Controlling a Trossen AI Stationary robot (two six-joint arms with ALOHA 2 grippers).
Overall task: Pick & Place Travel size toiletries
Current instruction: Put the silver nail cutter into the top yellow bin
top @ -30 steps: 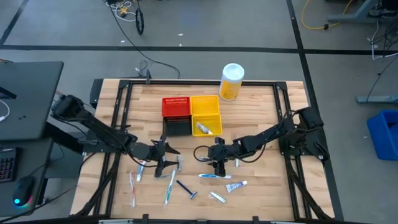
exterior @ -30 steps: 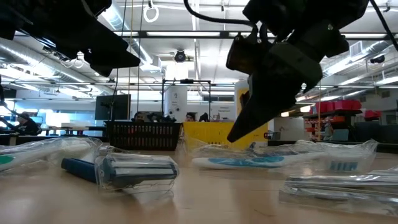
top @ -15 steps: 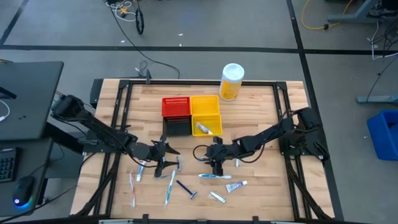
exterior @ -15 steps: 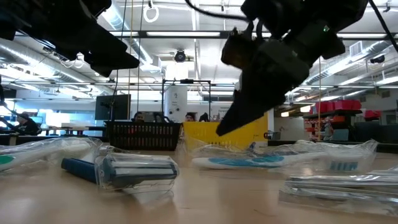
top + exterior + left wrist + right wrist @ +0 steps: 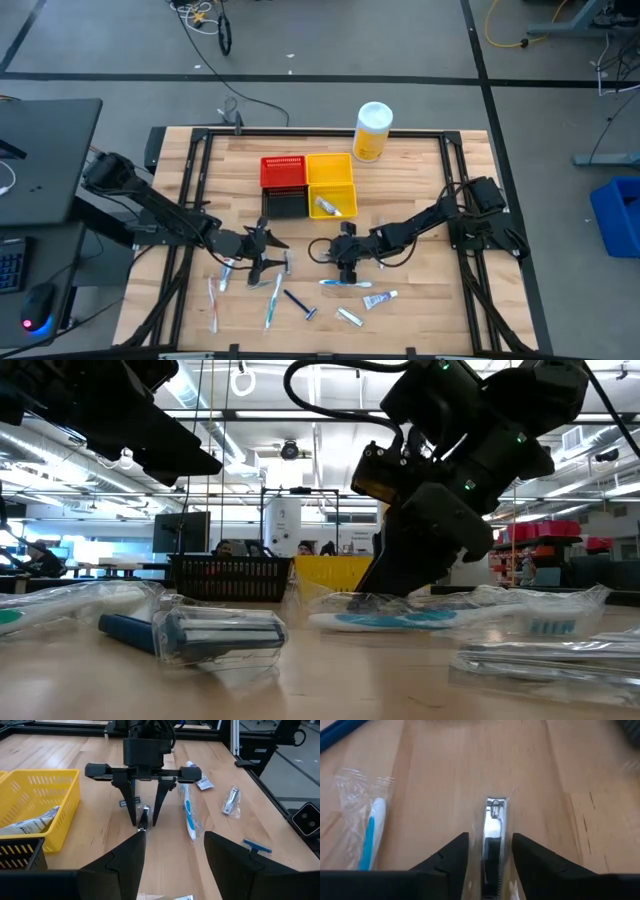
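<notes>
On table, one packet sat in yellow bin (image 5: pixel 331 186); right gripper (image 5: pixel 346 267) straddled nail clipper (image 5: pixel 493 827), jaws not yet clamped; approx. ten toiletries (image 5: pixel 274 300) left; left gripper (image 5: pixel 262 263) waited, fingers spread.

Robotics lab or industrial workshop. Wooden table (image 5: pixel 420 180) on a black metal frame, standing on grey concrete floor (image 5: pixel 320 40) with loose cables. Beyond the table: exposed ceiling ducts (image 5: pixel 40 440), strip lights, monitors (image 5: pixel 180 530), people seated at benches (image 5: pixel 40 558). Left of the table, a desk with keyboard and mouse (image 5: pixel 36 300).
</notes>
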